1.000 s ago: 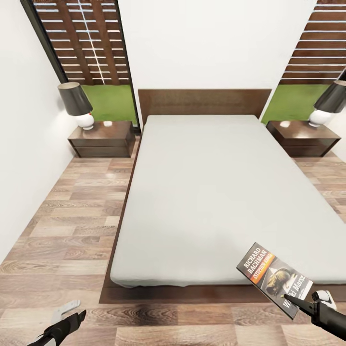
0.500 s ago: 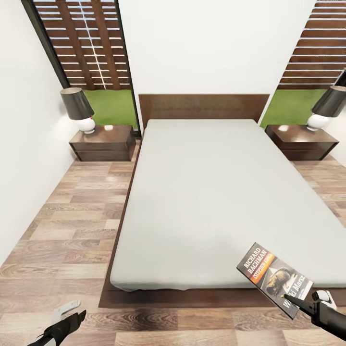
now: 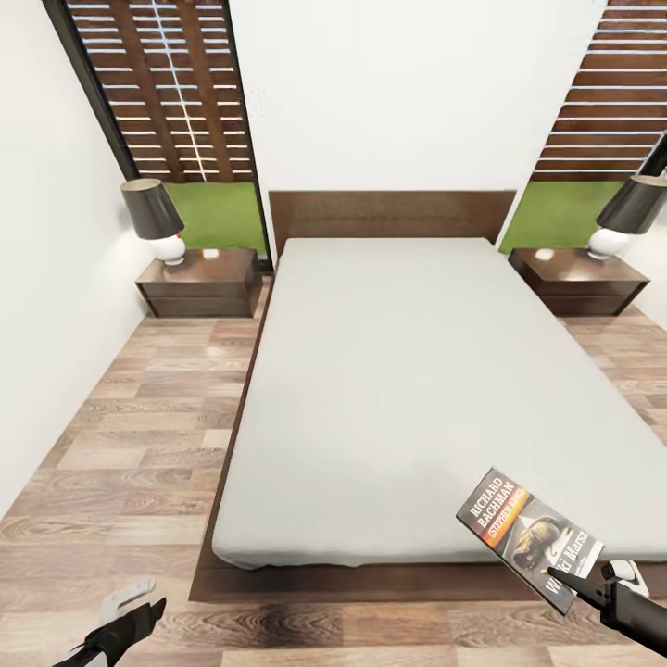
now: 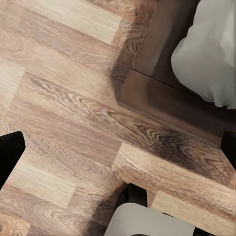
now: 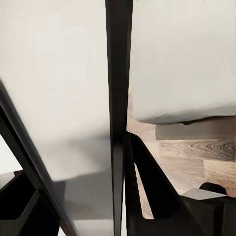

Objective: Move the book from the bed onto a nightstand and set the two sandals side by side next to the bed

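- The right end effector (image 3: 567, 584) sat low at the right of the head view, its black fingers pinched shut on the lower corner of the thin dark paperback book (image 3: 528, 537).
- That book, with white author lettering and an orange band on its cover, was held up in the air and tilted, off the mattress, in front of the near right corner of the bed.
- In the right wrist view the book (image 5: 118, 98) showed edge-on as a dark vertical strip between the black fingers (image 5: 147, 182), with the pale mattress behind it.
- The large low bed (image 3: 417, 389), with its plain pale grey mattress and dark brown frame and headboard, ran up the middle of the grey-brown wood-plank floor (image 3: 139, 445).
- A low dark brown glossy nightstand (image 3: 199, 283) stood left of the headboard and a matching one (image 3: 579, 278) stood right of it.
- Each nightstand carried a white-based lamp with a dark shade (image 3: 153, 218).
- The left end effector (image 3: 130, 607) hung low at the left over the floor, holding nothing; I could not tell how far apart its fingers stood.
- The left wrist view looked down on the planks and the bed's near corner (image 4: 206, 54).
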Motion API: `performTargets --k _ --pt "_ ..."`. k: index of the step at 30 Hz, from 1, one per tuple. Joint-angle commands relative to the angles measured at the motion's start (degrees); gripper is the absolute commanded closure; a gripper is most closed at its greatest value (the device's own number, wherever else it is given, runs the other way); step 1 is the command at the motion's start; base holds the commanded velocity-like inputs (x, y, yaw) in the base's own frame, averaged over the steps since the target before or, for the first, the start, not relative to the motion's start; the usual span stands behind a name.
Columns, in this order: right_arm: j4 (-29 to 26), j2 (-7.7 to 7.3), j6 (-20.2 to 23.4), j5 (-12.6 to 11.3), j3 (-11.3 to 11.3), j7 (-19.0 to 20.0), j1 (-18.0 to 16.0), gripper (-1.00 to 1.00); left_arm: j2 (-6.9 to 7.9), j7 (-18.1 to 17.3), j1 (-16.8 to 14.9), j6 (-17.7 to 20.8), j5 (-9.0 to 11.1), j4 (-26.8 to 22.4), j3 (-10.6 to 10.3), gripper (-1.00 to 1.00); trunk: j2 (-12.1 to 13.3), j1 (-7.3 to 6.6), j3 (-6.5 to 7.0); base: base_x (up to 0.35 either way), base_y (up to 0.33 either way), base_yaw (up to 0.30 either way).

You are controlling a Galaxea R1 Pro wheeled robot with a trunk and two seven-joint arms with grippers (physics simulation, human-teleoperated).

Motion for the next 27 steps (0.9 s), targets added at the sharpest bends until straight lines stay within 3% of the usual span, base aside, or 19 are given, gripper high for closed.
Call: performTargets --k 1,27 --pt "0.0 -0.07 0.6 -0.5 0.4 0.1 -0.1 1.0 0.01 -0.4 -0.1 -0.1 0.1 0.1 0.4 -1.0 -0.1 0.03 0.01 0.0 0.0 0.0" --pt "0.1 -0.07 0.6 -0.5 0.4 0.1 -0.1 1.0 0.04 -0.4 -0.1 -0.1 0.1 0.1 0.5 -1.0 -0.1 0.03 2.42 0.0 0.0 0.0"
